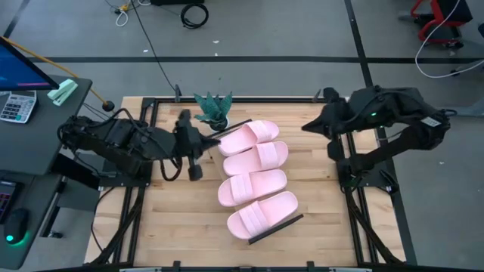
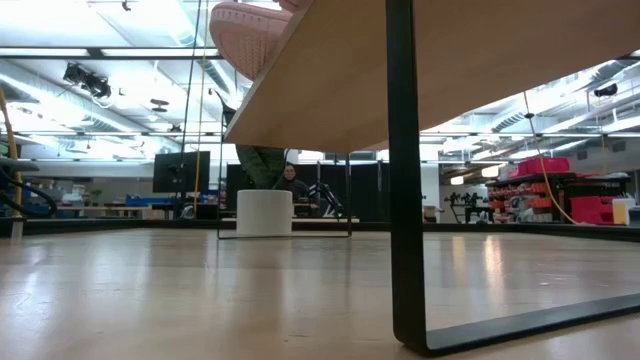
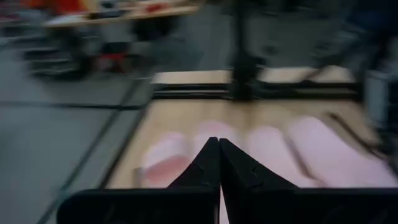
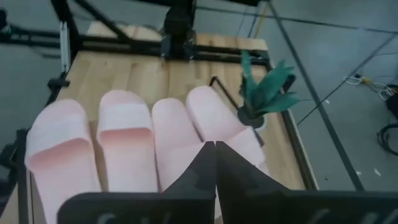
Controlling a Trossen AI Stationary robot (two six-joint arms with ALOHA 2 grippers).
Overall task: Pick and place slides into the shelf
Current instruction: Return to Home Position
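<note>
The slides (image 1: 253,185) lay across the shelf (image 2: 480,60), just beside the left gripper (image 3: 219,143). It and the right gripper (image 4: 214,145) were pinched shut, empty.

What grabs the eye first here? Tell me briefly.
Four pale pink slides lie side by side in a row on the shelf in the middle of the table, with a spiky green plant beside the row's far end. The left gripper is shut just left of the row. The right gripper is also shut, raised over the table's right side.
</note>
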